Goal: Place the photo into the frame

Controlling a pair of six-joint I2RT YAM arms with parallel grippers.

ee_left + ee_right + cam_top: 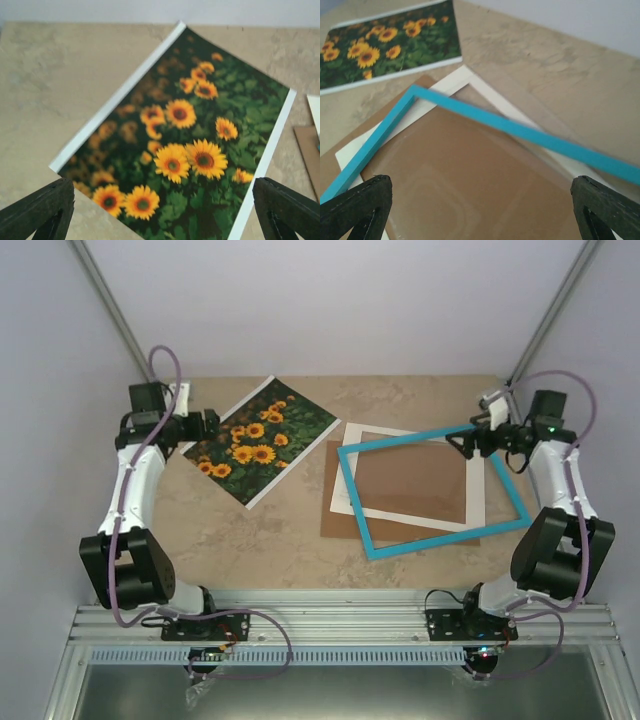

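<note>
Top external view: the rectangular white-bordered sunflower photo (260, 440) is being carried flat by the beige marbled table (250, 540) at ten o'clock; the turquoise-blue frame (501, 528) is being borne askew by a white mat (476, 505) and brown backing board (340, 525) at three o'clock. The left claw (215, 425) and right claw (461, 444) are being held wide open, empty.

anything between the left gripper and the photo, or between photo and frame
Nothing visible between the left gripper and the photo. The photo lies bare at the open left gripper, with bare table and the edges of the board and mat between it and the frame. The frame lies on a mat and board.
</note>
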